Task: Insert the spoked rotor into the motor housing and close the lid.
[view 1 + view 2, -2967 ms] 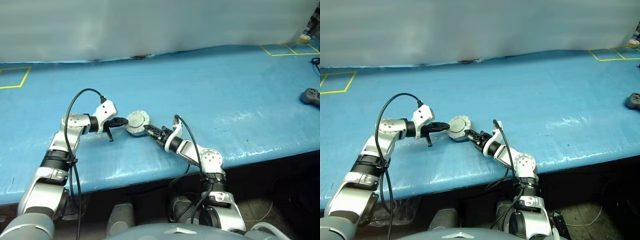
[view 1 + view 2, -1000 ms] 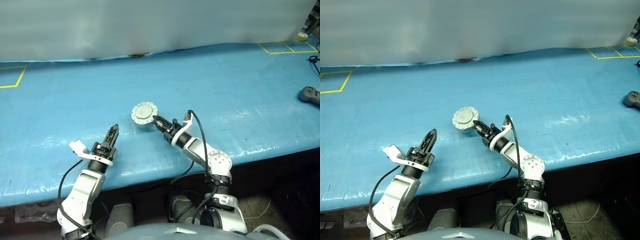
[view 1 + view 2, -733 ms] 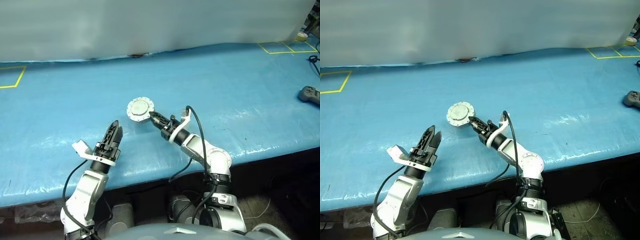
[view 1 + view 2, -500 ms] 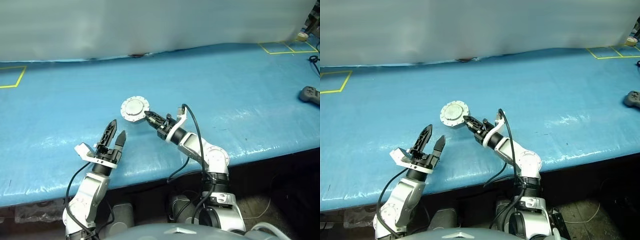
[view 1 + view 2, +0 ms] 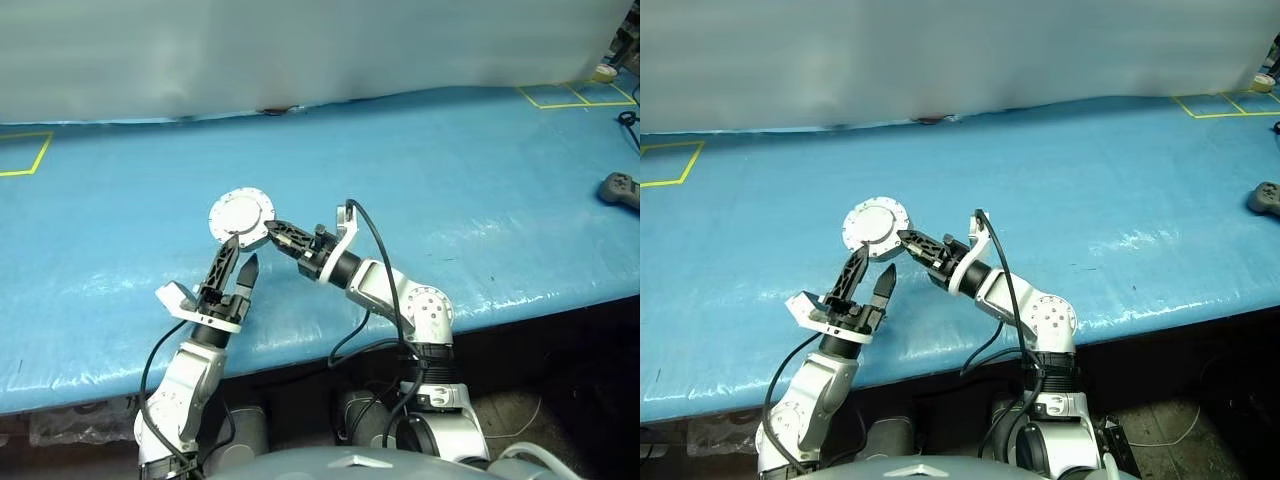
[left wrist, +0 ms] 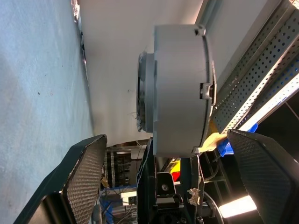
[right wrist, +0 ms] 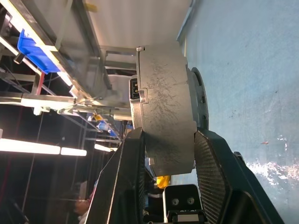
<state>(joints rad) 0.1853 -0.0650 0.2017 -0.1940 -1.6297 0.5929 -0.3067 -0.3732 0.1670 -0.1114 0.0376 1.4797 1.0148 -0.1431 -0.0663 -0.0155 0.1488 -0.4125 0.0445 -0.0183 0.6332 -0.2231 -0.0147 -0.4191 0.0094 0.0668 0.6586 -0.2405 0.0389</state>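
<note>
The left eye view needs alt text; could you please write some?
The right end effector holds the closed motor housing by its edge above the blue table. The left end effector, fingers open, reaches up just below it.

The blue counter (image 5: 470, 180) lies open on all sides of the two arms. Above it, the closed motor housing (image 5: 240, 214), pinched by the right gripper (image 5: 270, 228), sits straight ahead of the left gripper (image 5: 233, 262), whose fingers (image 6: 81, 172) stand wide apart just short of it. A small dark controller (image 5: 621, 190) lies far right.
</note>
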